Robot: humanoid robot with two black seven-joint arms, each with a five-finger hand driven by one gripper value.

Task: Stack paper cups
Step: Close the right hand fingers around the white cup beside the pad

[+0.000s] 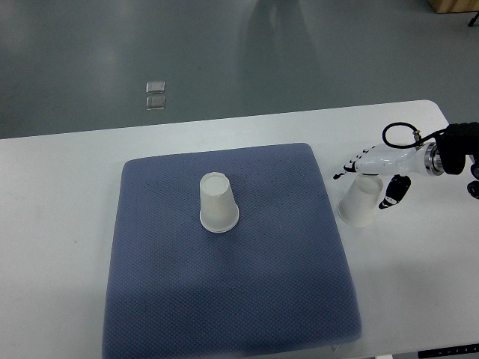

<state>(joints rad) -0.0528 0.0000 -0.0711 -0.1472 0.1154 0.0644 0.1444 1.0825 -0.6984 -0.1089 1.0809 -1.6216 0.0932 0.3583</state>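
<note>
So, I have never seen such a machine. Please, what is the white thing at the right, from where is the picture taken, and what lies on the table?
There is one picture, taken from above on the robot's own side, looking steeply down. The white thing with black fingertips is the robot's right hand, on an arm coming in from the right edge. Its fingers are around a paper cup that stands upside down on the white table, just right of the blue mat. A second cup stands upside down on the mat. The left arm is out of view.
</note>
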